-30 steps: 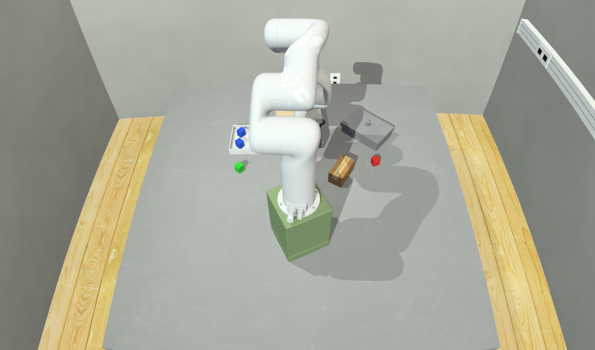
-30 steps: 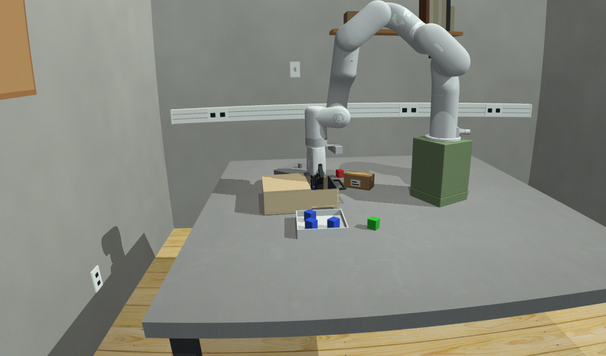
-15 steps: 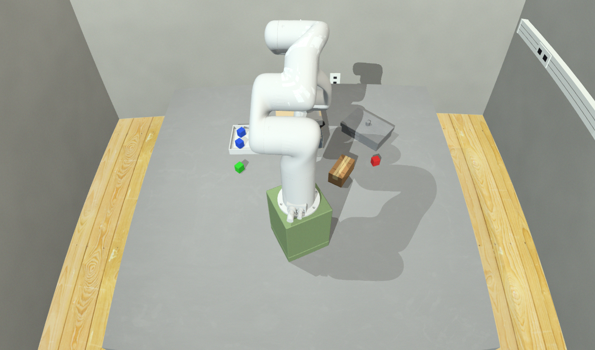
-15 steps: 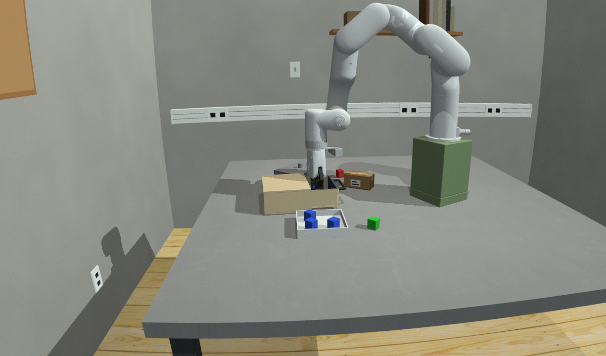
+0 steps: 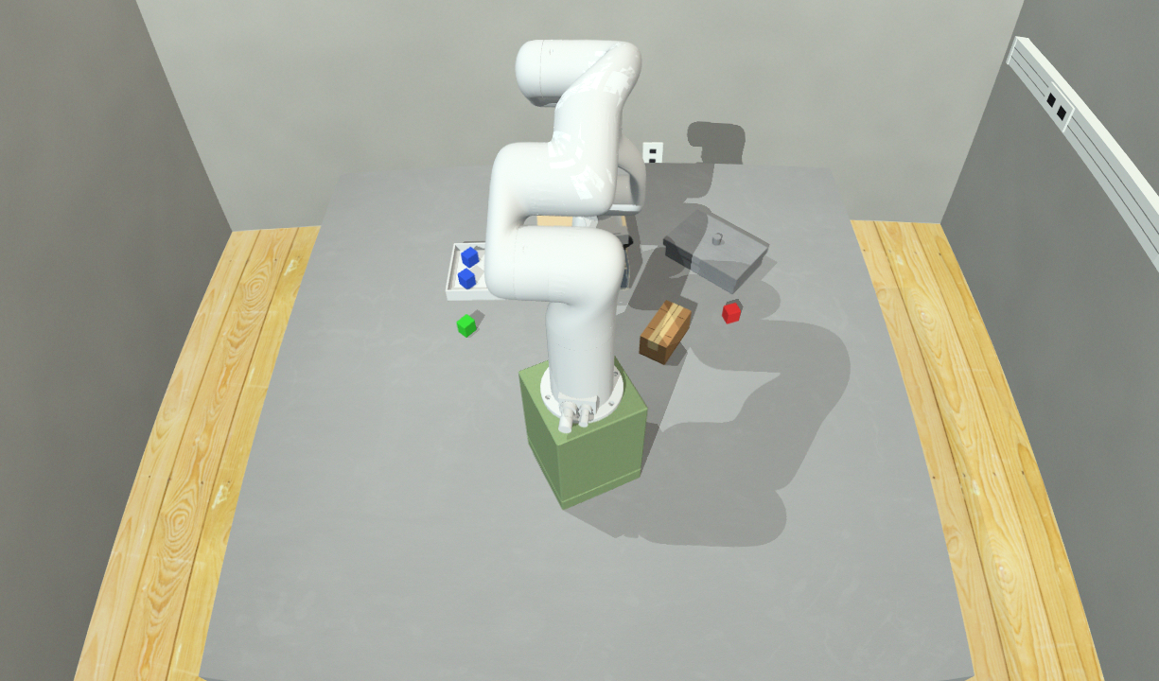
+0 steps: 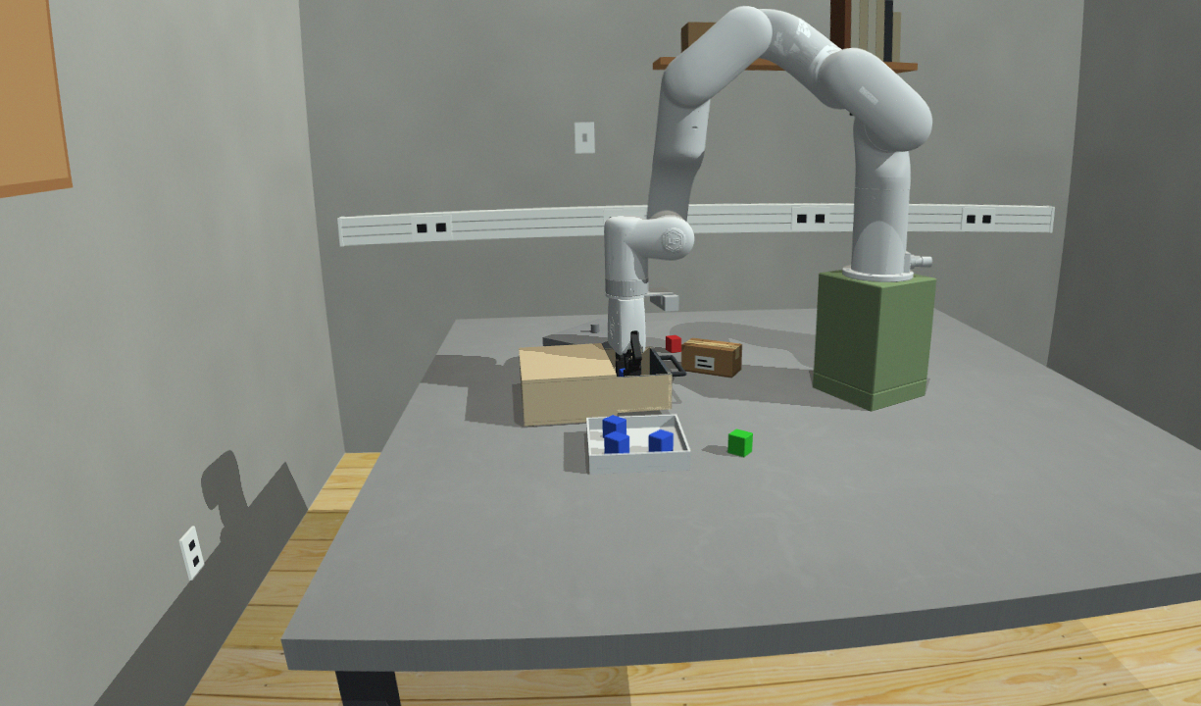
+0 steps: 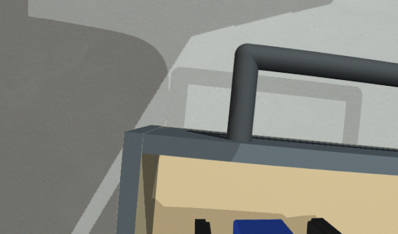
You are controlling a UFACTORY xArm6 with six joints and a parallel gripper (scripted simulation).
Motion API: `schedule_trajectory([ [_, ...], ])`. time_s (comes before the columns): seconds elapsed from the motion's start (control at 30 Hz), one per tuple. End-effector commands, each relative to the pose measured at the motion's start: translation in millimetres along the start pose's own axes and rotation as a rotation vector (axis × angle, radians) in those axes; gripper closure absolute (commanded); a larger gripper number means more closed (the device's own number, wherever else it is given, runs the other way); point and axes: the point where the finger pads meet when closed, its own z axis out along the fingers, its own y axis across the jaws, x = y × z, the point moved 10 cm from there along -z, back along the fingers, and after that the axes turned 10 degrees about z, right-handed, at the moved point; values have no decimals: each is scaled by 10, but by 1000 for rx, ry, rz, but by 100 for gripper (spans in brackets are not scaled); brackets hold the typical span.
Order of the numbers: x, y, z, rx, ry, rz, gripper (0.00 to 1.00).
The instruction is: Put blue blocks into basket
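The white basket (image 5: 468, 295) (image 6: 639, 462) holds three blue blocks (image 6: 614, 427) (image 6: 617, 444) (image 6: 660, 441). The drawer (image 6: 644, 394) (image 7: 192, 147) of the light wooden cabinet (image 6: 565, 401) stands open. My gripper (image 6: 628, 363) (image 7: 259, 226) points down inside it, fingers open. A blue block (image 7: 263, 228) sits between the fingertips, with gaps to both in the wrist view; its lower part is cut off there. The grey metal box (image 5: 728, 284) has its lid (image 5: 740, 250) on; I see no gap. A green block (image 5: 465, 325) (image 6: 740, 443) and a red block (image 5: 731, 313) (image 6: 673, 343) lie on the table.
A brown cardboard box (image 5: 665, 332) (image 6: 711, 358) stands between the drawer and the green robot base (image 5: 583, 462) (image 6: 872, 342). The dark drawer handle (image 7: 242, 97) sticks out from the drawer front. The basket stands close beside the cabinet. The arm hides part of the basket in the top view.
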Motion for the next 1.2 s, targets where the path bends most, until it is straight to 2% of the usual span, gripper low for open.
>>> schedule_trajectory([
  [0.0,-13,-1,-12,0,-4,0,44],
  [0.03,-13,-1,-12,0,-4,0,100],
  [1.17,-13,-1,-12,0,-4,0,100],
])
